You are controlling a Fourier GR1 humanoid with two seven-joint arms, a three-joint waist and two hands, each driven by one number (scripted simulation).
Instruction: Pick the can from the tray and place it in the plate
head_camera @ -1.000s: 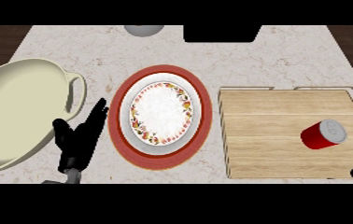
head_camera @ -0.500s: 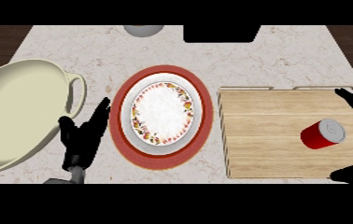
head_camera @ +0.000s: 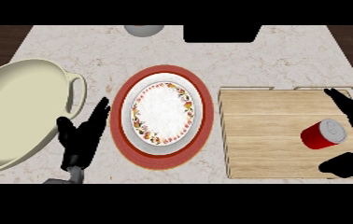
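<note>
Right hand (head_camera: 341, 164) spread, flanking can (head_camera: 322, 134) | red body, silver top, on tray (head_camera: 269, 125) | left hand (head_camera: 81, 141) fingers straight

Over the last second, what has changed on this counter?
The right hand has come in from the right edge and now brackets the red can on the wooden tray, open, not touching it. The can, the plate and the resting left hand stayed put.
</note>
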